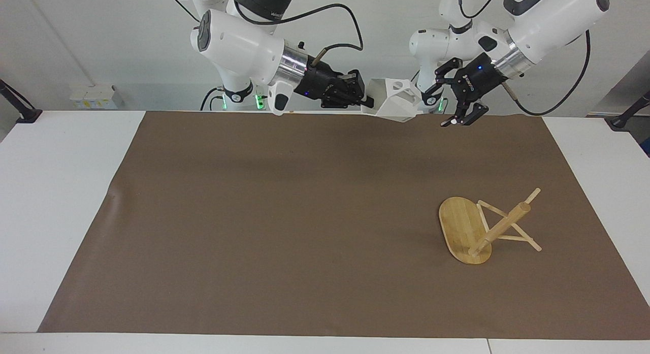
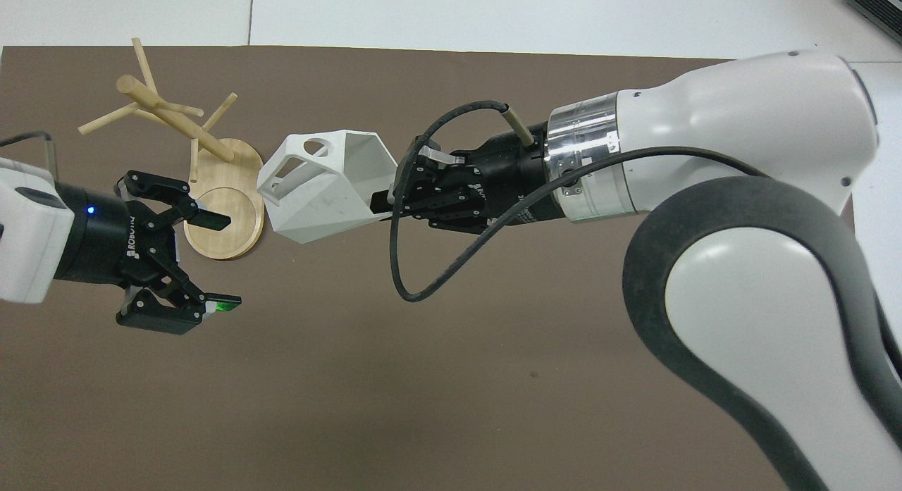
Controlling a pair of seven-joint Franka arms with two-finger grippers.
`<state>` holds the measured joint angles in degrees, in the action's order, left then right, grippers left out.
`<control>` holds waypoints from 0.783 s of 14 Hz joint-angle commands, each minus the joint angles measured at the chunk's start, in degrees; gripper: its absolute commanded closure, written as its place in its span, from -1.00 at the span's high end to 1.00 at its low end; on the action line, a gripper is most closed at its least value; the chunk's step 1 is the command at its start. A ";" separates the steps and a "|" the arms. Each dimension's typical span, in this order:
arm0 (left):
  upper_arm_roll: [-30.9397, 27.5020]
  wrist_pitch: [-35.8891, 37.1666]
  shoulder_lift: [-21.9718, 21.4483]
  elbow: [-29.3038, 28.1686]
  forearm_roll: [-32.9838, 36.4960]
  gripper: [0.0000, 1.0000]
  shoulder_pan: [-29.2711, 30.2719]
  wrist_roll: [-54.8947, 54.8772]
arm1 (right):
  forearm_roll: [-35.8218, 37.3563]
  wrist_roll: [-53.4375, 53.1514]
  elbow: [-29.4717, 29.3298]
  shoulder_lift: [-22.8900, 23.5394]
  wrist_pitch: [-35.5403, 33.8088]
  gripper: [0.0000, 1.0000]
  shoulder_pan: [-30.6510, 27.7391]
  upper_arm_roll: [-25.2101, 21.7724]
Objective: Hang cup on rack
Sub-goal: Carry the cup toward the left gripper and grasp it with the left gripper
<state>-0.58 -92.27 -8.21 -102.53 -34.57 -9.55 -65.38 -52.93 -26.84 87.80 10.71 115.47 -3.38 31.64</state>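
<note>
Two "ROBOTIQ"-marked grippers, cup between.

White faceted cup held aloft, sideways. Bamboo rack stands upright, post pointing 2 o'clock in facing view.

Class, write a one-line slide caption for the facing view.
Right gripper holds the cup in the air beside the open left gripper, with the rack standing upright on the brown mat.

1 white faceted cup; 1 bamboo rack; 1 brown mat on 1 white counter; 2 tools, right tool and left tool.
</note>
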 commanded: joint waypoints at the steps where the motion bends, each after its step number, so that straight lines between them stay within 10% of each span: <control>1: -0.65 0.08 0.03 -1.97 -4.70 1.00 -0.56 -1.51 | -1.82 -1.03 0.35 0.80 3.97 -1.00 -0.04 2.01; 11: -0.74 0.95 6.45 6.01 -5.77 1.00 -0.21 -3.44 | -1.74 -1.38 1.14 1.59 8.02 -1.00 0.05 4.13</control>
<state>-0.99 -92.68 -4.39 -100.74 -39.72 -9.63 -67.86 -52.96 -27.53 88.48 12.40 122.32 -2.77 34.91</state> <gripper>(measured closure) 0.000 0.956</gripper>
